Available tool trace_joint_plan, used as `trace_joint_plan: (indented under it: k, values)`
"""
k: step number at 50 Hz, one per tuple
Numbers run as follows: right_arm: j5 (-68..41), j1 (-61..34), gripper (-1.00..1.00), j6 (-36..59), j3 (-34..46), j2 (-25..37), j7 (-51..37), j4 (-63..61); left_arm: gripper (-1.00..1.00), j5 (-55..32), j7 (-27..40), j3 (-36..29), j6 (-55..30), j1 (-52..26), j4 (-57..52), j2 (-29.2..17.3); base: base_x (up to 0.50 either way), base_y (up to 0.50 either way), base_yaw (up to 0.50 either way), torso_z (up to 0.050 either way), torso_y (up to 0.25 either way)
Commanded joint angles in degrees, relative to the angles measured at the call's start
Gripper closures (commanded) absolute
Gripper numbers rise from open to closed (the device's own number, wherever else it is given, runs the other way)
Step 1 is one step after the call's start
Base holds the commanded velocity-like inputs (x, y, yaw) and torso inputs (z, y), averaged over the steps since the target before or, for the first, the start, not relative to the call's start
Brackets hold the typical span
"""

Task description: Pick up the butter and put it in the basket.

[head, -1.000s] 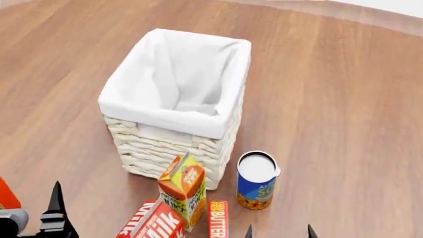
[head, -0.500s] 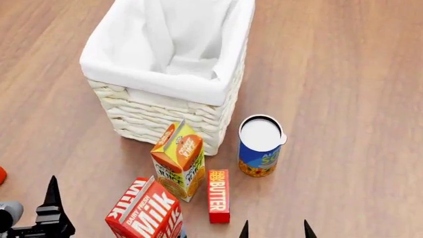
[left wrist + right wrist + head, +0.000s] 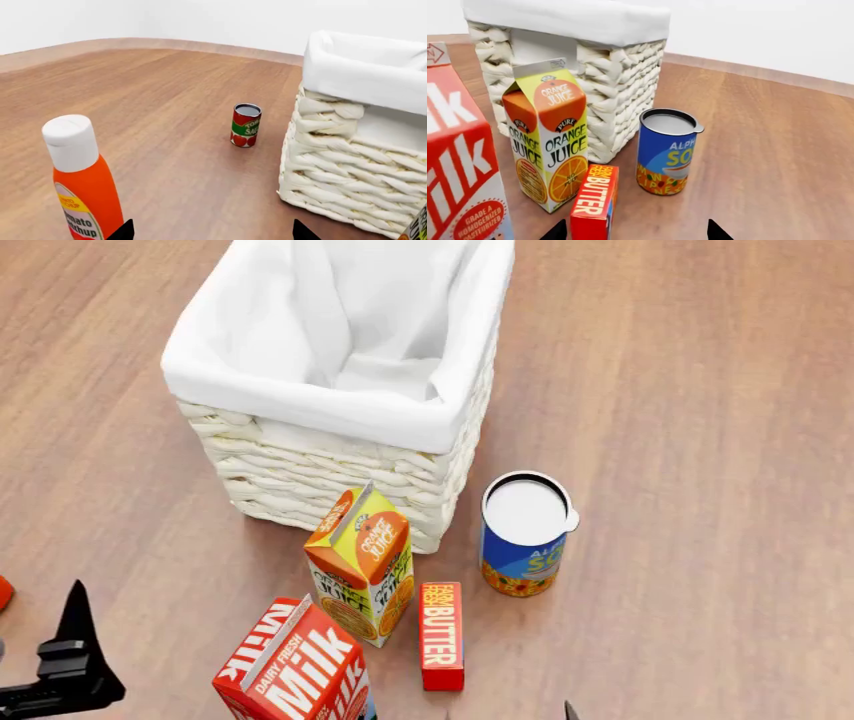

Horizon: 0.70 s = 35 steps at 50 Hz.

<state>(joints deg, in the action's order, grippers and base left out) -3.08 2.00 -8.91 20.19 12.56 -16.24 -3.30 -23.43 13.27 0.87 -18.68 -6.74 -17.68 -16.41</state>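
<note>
At the lower left of the head view, the left gripper [image 3: 60,665] shows one dark finger over bare wooden floor [image 3: 694,390]; its wrist view shows two tips set wide apart with nothing between them, so it is open and empty. Beside it in that wrist view stands an orange tomato ketchup bottle with a white cap [image 3: 83,187], and mid-frame a small red tomato sauce can [image 3: 246,125].

Moving right along the bottom of the head view come the tall red-and-white milk carton [image 3: 294,670], the orange-yellow gable-top juice carton [image 3: 363,565], then the slim red butter box with white lettering [image 3: 442,635], lying flat just beside the juice carton. Above them, filling the upper centre, sits the large white wicker basket with a white cloth liner [image 3: 334,415]. Right of the butter stands a blue soup can with a white top [image 3: 523,535].

The right gripper [image 3: 635,231] shows spread tips at the bottom of its wrist view, open and empty, with the butter near its left tip.

I judge this the approach step: butter not yet grasped. Next, the right gripper should line up over the box and close across its narrow width without bumping the juice carton.
</note>
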Motion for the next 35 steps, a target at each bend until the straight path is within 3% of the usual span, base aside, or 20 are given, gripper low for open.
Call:
trace_joint_plan:
  k: [1, 15, 35]
  values:
    - [0.30, 2.12, -1.00, -6.62, 0.87, -0.28, -0.71, 2.74, -1.00, -0.70, 0.40, 0.21, -0.99, 0.16, -1.24, -0.74, 0.00, 0.00, 0.00, 0.000, 0.000]
    - [-5.12, -1.48, -1.00, -23.22, 2.60, -2.68, 5.01, 16.74, -1.00, -0.34, -0.04, -0.42, -0.30, 0.54, -0.69, -1.31, 0.00, 0.00, 0.00, 0.000, 0.000]
    - [-3.31, -6.46, -1.00, -21.30, 3.32, -3.52, 3.94, 19.48, -1.00, -1.84, 0.56, 0.54, -0.83, 1.38, -2.43, -2.09, 0.00, 0.00, 0.00, 0.000, 0.000]
